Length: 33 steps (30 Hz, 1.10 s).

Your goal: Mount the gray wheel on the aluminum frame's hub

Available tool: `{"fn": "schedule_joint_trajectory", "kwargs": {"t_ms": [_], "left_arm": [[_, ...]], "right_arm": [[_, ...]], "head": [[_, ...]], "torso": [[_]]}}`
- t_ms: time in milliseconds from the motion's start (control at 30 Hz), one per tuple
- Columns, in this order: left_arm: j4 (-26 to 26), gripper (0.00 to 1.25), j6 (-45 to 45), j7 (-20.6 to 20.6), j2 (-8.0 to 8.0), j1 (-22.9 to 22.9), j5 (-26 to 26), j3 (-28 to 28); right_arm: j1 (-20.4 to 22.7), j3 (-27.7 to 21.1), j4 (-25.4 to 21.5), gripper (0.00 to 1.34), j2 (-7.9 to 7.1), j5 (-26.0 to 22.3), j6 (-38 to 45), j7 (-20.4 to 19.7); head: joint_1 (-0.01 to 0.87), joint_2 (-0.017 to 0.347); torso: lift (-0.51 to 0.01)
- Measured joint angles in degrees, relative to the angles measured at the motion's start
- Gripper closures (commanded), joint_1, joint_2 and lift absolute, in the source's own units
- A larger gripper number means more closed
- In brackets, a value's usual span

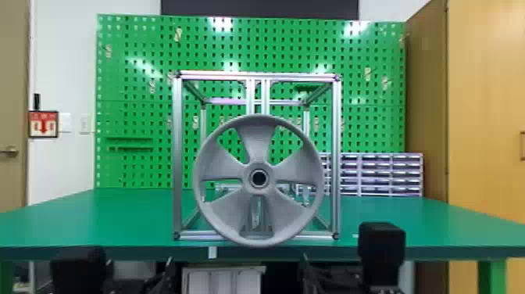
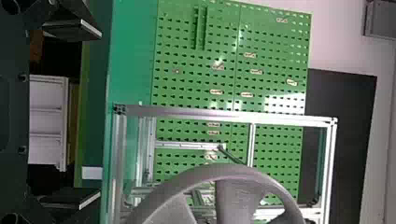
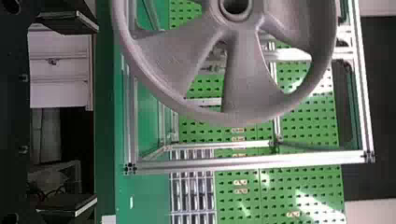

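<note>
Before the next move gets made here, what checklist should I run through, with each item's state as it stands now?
1. Aluminum frame standing on the green table: ok.
2. Gray wheel upright at the frame's front, its center in line with the paired middle uprights in the head view: ok.
3. Wheel fully seated on the hub: cannot tell; the wheel covers the joint behind its center.
4. Left gripper open, empty and clear of the wheel: ok.
5. Right gripper open, empty and clear of the wheel: ok.
6. A gripper steadying the wheel, if a further push is wanted: not ok; neither touches it.
</note>
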Motion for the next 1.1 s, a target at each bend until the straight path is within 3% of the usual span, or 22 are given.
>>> {"fn": "schedule_joint_trajectory", "kwargs": {"t_ms": [133,333,567,800,967,1100], "left_arm": [[-0.4,0.11,0.0,0.0,-0.71,2.7,-0.3,1.3],[-0.7,0.11,-0.4,0.0,-1.37,5.2,-1.8,1.4],[-0.8,0.11,-1.8,0.0,-1.60,6.7,-4.7,0.3],[-0.8,0.11,-2.2,0.0,-1.84,7.7,-6.1,-0.3],[-0.8,0.11,-0.8,0.0,-2.27,7.9,-6.5,-0.6],[-0.9,0.11,0.1,0.0,-2.63,8.2,-7.5,-1.9]], "right_arm": [[2.5,0.3,-0.5,0.10,0.07,2.4,-1.3,1.6],[6.1,0.2,-2.2,0.01,0.06,3.6,-3.4,1.5],[10.3,0.3,-1.9,0.05,-0.43,6.6,-8.8,1.5],[12.3,-0.1,-1.1,0.11,-0.24,5.1,-10.3,0.9],[12.8,-0.9,-0.1,0.11,0.25,4.2,-9.8,7.7],[13.5,-1.5,0.3,0.11,0.73,3.3,-9.2,9.5]], "head": [[-0.005,0.006],[-0.005,0.006],[-0.005,0.006],[-0.005,0.006],[-0.005,0.006],[-0.005,0.006]], "torso": [[-0.499],[-0.499],[-0.499],[-0.499],[-0.499],[-0.499]]}}
